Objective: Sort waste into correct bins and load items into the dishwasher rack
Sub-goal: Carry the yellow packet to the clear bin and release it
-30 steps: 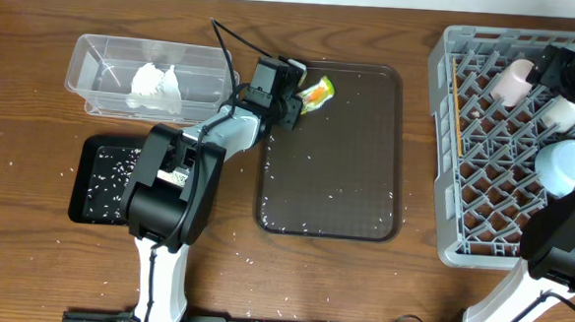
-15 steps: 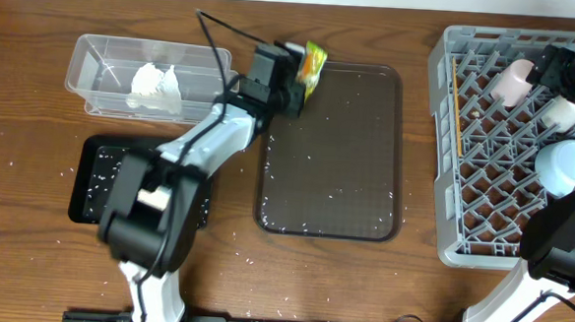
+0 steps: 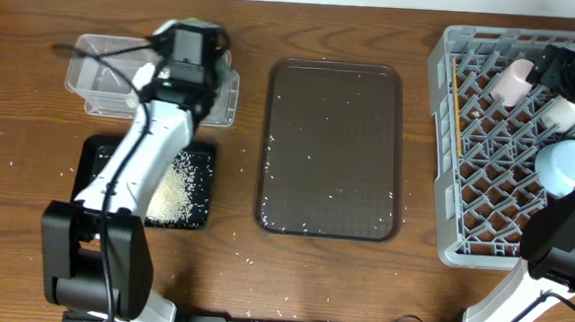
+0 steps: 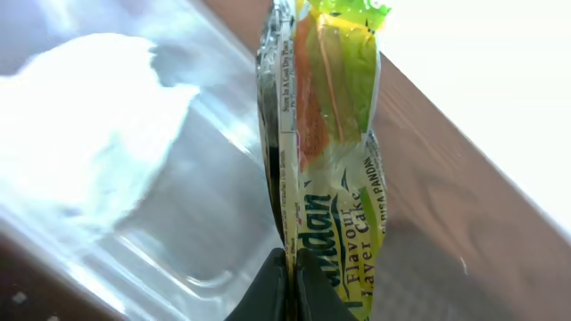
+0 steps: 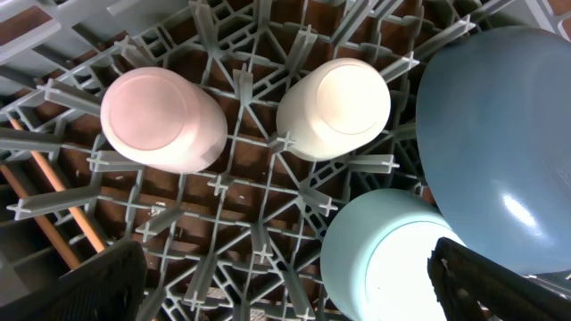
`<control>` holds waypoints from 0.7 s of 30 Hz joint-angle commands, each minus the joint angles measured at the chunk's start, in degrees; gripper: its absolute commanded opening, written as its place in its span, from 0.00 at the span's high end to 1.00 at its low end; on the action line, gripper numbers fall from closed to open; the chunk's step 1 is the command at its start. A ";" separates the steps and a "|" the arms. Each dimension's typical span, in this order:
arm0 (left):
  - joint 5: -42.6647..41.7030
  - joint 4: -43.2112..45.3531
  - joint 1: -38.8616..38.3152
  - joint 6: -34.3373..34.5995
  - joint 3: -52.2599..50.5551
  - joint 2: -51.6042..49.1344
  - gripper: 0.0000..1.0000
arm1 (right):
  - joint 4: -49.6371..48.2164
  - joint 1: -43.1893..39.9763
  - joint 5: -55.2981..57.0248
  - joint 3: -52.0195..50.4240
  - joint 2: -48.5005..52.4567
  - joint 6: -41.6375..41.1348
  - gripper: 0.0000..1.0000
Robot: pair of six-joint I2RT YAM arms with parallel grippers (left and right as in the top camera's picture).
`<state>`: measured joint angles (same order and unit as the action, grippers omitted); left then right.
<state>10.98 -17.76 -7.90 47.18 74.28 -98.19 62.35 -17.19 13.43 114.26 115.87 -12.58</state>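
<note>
Left wrist view: the left gripper (image 4: 292, 287) pinches the wrapper (image 4: 332, 169) at frame bottom — long axis upright — clear tub (image 4: 210, 227) just behind, frame left; right gripper (image 5: 285, 299) spread, well apart.

Two cups (image 5: 163, 120), one bowl (image 5: 384, 254), one plate (image 5: 500, 134), one wrapper (image 4: 335, 178), one rack (image 3: 484, 181)

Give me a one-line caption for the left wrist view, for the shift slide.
Left gripper pinching a yellow-green pandan cake wrapper over the clear tub, crumpled white napkin inside.
</note>
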 commanded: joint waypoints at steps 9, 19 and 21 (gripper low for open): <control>3.02 -0.22 3.34 14.64 -0.31 -0.17 0.66 | 0.09 0.00 0.04 0.33 0.33 -0.63 0.01; 3.02 -0.28 3.34 11.63 -0.28 0.96 0.52 | 0.09 0.00 0.04 0.33 0.33 -0.66 0.01; 3.02 -1.38 3.34 9.64 -0.28 2.84 0.49 | 0.09 0.00 0.02 0.33 0.33 -0.66 0.01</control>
<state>12.84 -18.06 -4.71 59.99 74.28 -98.04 62.35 -17.19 13.43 114.26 115.87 -12.58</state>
